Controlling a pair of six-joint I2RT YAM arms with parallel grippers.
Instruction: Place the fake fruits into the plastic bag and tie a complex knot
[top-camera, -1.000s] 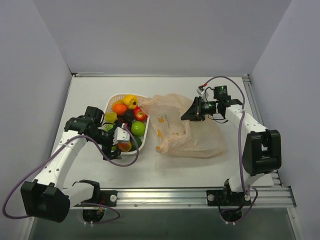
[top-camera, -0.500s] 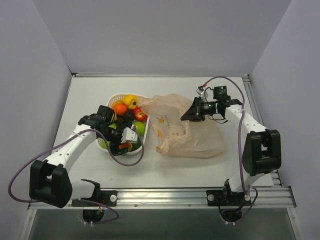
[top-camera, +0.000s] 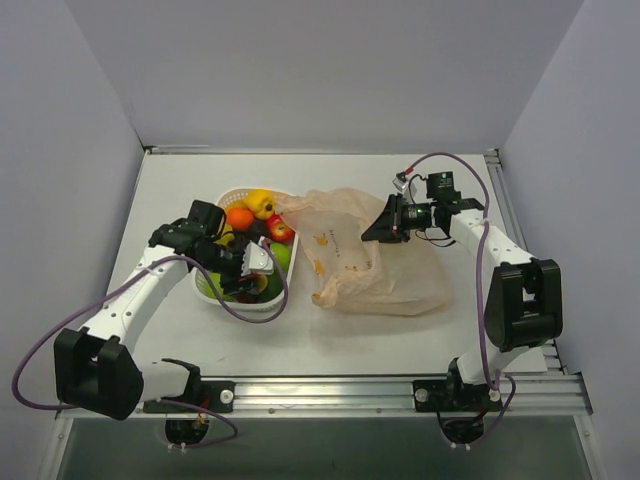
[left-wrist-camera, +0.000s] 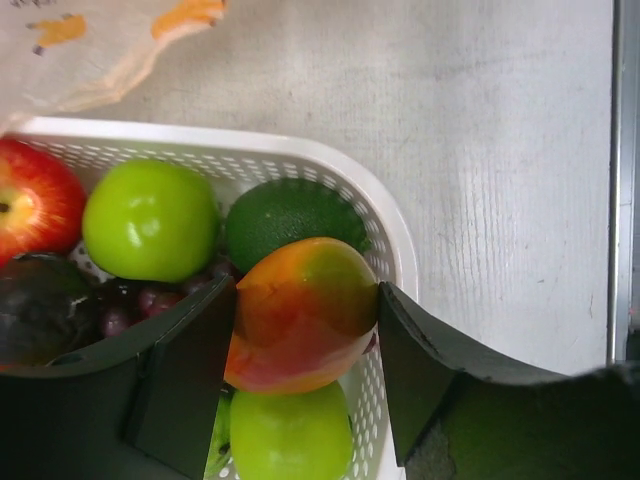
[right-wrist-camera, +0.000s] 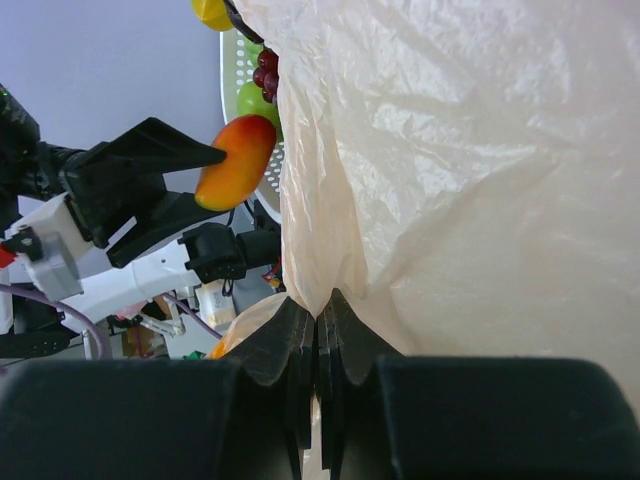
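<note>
Left gripper (left-wrist-camera: 307, 300): I found both fingers pressed against the sides of the mango (left-wrist-camera: 300, 325), clamping it.
Mango, position: it sat at the near right corner of the white basket (left-wrist-camera: 395, 250), above a green apple (left-wrist-camera: 290, 435) and beside a dark green fruit (left-wrist-camera: 285, 215).
Mango, orientation: in the left wrist view its long axis ran on a slant, red end toward the lower left and green-tinged end toward the upper right.
Other fruit: a second green apple (left-wrist-camera: 150, 220), a red apple (left-wrist-camera: 30, 205) and dark grapes (left-wrist-camera: 150, 300) lay in the same basket.
Right gripper (right-wrist-camera: 318, 320): I saw the fingers closed tight on a fold of the bag (top-camera: 385, 275), holding that edge raised.
Bag, position: it lay on the table (top-camera: 180, 180) just right of the basket, one corner touching the rim.
Bag, orientation: from above, its long axis ran from the basket toward the near right.
</note>
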